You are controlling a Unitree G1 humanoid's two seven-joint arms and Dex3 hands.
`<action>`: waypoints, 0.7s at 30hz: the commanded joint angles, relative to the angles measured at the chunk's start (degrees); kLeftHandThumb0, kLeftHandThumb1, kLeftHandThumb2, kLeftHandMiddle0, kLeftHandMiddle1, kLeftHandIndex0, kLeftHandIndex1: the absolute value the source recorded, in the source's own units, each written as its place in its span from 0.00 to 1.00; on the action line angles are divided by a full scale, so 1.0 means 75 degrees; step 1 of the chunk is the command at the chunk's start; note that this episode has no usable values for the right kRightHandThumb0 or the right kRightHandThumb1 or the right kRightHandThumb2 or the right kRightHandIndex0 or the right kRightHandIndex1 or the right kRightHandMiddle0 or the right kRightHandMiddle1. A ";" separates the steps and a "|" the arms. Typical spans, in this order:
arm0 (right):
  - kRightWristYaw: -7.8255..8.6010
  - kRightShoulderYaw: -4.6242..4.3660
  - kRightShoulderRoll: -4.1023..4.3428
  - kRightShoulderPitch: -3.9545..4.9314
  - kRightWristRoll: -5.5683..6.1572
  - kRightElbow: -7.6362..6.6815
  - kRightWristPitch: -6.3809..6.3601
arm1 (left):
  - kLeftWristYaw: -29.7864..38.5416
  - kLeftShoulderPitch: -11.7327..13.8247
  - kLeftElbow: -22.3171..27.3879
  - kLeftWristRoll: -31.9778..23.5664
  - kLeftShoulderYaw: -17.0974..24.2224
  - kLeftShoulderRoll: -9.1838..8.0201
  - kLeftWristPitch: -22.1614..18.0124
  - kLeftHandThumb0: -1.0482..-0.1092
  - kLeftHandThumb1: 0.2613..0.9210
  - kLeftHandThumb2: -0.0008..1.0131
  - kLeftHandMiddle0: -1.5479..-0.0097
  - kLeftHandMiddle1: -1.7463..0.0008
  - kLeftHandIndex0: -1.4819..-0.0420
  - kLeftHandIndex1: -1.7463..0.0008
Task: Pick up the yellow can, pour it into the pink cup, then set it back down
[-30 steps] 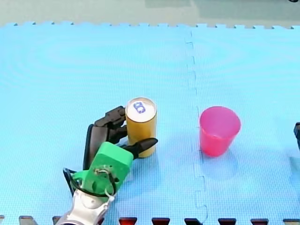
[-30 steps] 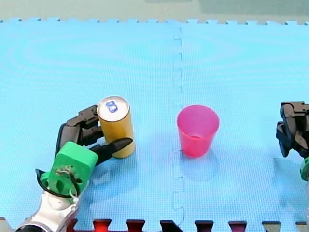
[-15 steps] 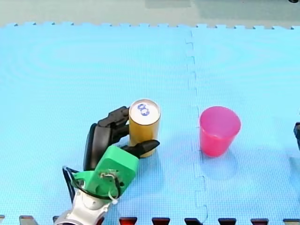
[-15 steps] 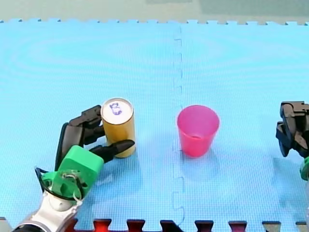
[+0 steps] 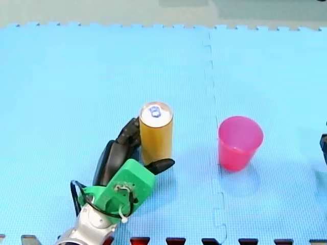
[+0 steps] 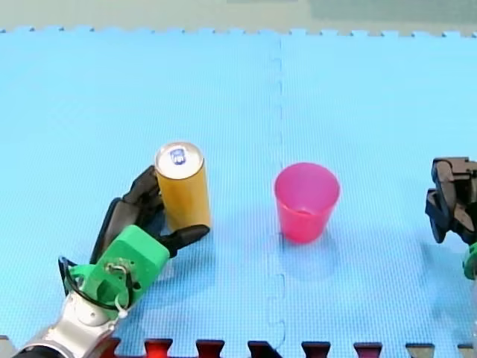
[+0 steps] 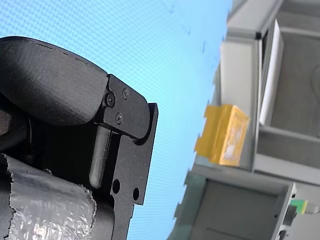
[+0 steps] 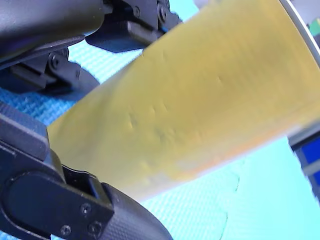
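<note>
The yellow can is standing upright, gripped by the left hand, its silver top showing, possibly lifted slightly. The pink cup is sitting upright nearby, on its right.

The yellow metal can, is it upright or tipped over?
Upright. The yellow metal can shows its silver lid facing up; the left hand grips its lower part.

Left arm comes in at the lower left of the head views, with its green wrist housing tilted up and to the right. I read the left robot hand as closed on the yellow can. Its fingers are on the can's left side and its thumb lies across the base in front. The second wrist view shows the same clamp. Right robot hand sits at the right edge, mid-height, holding nothing.
</note>
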State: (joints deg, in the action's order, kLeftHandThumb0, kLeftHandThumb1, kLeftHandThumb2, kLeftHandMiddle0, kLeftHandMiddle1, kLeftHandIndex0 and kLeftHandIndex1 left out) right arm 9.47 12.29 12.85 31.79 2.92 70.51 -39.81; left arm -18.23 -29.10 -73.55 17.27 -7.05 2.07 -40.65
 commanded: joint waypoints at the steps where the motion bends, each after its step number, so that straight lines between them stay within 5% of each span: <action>1: 0.0019 0.0024 0.0027 -0.0004 0.0023 -0.0002 0.0008 | 0.0164 0.0008 -0.0010 -0.0156 0.0118 -0.0013 0.0043 0.00 0.77 0.00 0.85 1.00 0.94 1.00; 21: 0.0046 0.0061 0.0053 0.0022 0.0036 0.0015 0.0046 | 0.0893 -0.0024 -0.0004 -0.0655 0.0520 0.0119 0.0113 0.00 0.74 0.00 0.87 1.00 0.93 1.00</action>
State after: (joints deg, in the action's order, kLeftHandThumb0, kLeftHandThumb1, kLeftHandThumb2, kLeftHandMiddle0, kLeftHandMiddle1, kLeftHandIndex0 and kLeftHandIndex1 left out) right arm 9.77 12.57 12.88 31.81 3.02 70.59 -39.58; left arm -12.11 -29.12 -73.55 12.99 -3.66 3.10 -40.23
